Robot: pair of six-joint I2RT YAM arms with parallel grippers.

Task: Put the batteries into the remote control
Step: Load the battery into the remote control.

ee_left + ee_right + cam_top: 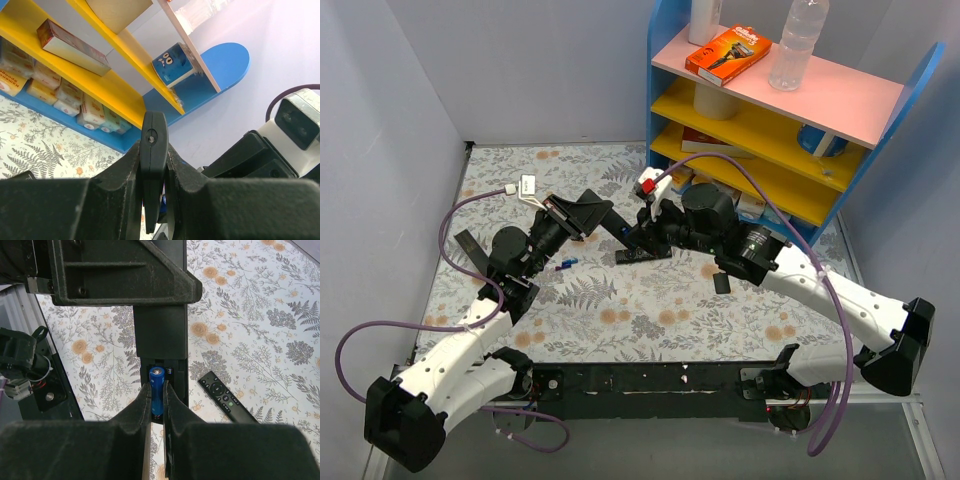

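My left gripper [582, 215] is shut on the slim black remote control [620, 232] and holds it above the table. In the left wrist view the remote [153, 142] stands edge-on between the jaws of the left gripper [154, 167]. In the right wrist view the remote [160, 340] shows its open battery bay. My right gripper [157, 392] is shut on a blue battery [156, 379], which lies in the left slot of the bay, silver end up. The right gripper [642, 232] meets the remote's free end. A second blue battery [565, 264] lies on the table.
A black remote with light buttons [230, 401] lies on the floral cloth beside the held one. A flat black bar [645, 256] lies under the grippers and a thin black strip [470, 250] lies at the left. A blue shelf unit [780, 110] stands at the back right.
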